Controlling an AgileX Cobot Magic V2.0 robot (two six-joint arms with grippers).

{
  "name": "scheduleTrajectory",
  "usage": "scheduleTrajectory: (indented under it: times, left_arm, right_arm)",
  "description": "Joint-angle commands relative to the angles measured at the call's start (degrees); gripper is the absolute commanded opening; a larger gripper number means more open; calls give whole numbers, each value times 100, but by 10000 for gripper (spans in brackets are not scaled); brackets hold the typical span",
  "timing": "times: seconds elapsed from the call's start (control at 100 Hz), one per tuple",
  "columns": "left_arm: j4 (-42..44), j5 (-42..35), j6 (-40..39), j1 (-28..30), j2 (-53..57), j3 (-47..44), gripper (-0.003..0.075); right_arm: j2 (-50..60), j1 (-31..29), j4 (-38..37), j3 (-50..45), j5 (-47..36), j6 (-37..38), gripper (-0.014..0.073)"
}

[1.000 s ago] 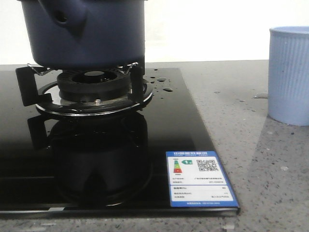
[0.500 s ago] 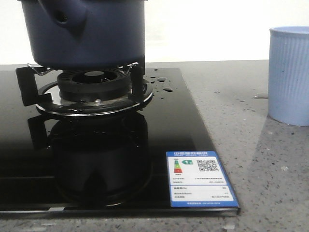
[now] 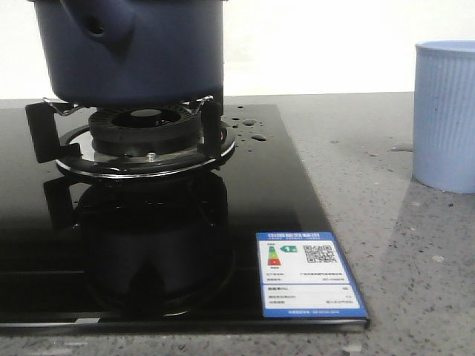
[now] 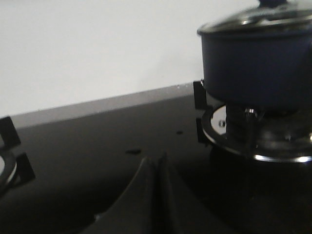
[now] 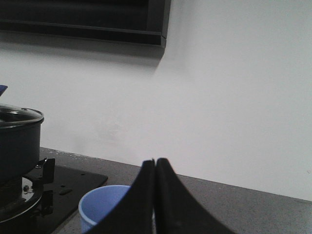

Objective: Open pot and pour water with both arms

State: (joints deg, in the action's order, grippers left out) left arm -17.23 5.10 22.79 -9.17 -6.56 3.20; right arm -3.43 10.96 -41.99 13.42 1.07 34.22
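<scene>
The dark navy-blue pot (image 3: 130,48) stands on the gas burner (image 3: 145,133) of the black glass hob (image 3: 148,245); its rounded stub with a small hole faces me. The left wrist view shows the pot (image 4: 258,68) with a glass lid (image 4: 258,19) on it. Water shows as droplets and a small puddle (image 3: 252,133) on the hob right of the burner. My left gripper (image 4: 155,161) is shut and empty, low over the hob, apart from the pot. My right gripper (image 5: 154,163) is shut and empty, above the light blue cup (image 5: 100,207).
The light blue ribbed cup (image 3: 444,115) stands on the grey speckled counter (image 3: 386,245) at the right. A blue and white energy label (image 3: 308,274) sits on the hob's front right corner. A second burner's supports (image 4: 12,156) show in the left wrist view.
</scene>
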Motion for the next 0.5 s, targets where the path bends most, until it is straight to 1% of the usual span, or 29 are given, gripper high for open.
scheduleTrajectory:
  times: [0.0, 0.05, 0.16, 0.2, 0.29, 0.49]
  left_arm:
    - [1307, -237, -1765, 82, 182, -172, -19]
    - [1364, -120, -2067, 212, 321, -343, -19]
    - [1564, 328, -2070, 537, 591, -542, -19]
    - [1576, 668, -2070, 637, 691, -542, -19]
    - [1576, 1115, -2070, 837, 832, -542, -19]
    - [1576, 1123, -2070, 978, 821, -542, -19]
  right_arm:
    - [-58, -33, 0, 147, -318, -7, -67]
    - [-58, -33, 0, 147, -318, -7, -67]
    - [-58, -33, 0, 147, -318, -7, -67]
    - [-58, -33, 0, 147, -318, -7, -67]
    - [-58, -33, 0, 147, -318, -7, -67]
    - [-58, -33, 0, 147, -318, -7, -67]
